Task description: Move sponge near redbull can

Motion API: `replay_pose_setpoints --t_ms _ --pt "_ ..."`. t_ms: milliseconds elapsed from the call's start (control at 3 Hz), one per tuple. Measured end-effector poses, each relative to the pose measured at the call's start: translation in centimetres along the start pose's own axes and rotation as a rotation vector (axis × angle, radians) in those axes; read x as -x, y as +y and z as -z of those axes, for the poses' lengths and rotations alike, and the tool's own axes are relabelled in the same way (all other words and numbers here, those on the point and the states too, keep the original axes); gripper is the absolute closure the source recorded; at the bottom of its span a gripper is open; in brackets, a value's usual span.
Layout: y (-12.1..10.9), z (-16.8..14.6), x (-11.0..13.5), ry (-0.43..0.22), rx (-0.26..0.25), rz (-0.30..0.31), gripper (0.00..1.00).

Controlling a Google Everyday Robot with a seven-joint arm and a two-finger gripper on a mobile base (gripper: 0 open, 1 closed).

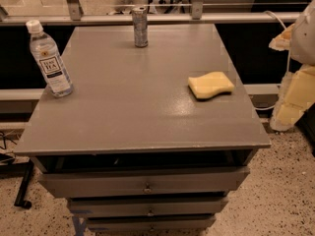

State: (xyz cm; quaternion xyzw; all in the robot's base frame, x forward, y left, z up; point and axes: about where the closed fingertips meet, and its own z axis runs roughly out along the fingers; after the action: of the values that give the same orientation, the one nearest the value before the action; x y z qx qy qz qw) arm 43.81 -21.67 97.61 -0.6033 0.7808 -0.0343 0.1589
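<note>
Arm (304,43) at right edge, pincer (286,113) hanging beside table (147,127), grip state unclear

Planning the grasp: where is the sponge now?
Camera view: the sponge lies near the right edge of the table, far from the can at the back; gripper at the right edge of view.

water bottle (49,59) lettering illegible, redbull can (141,27) markings illegible, jaws at right edge
</note>
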Motion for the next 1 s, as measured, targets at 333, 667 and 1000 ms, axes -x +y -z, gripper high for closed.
replay_pose_setpoints --t_ms 333,667,1000 --pt "0.0 0.0 0.0 0.0 0.0 0.0 0.0" --pt "-0.5 -0.1 0.1 -0.017 -0.021 0.002 0.0" --pt "-2.4 -1.3 0.5 -0.068 -0.051 -0.002 0.0"
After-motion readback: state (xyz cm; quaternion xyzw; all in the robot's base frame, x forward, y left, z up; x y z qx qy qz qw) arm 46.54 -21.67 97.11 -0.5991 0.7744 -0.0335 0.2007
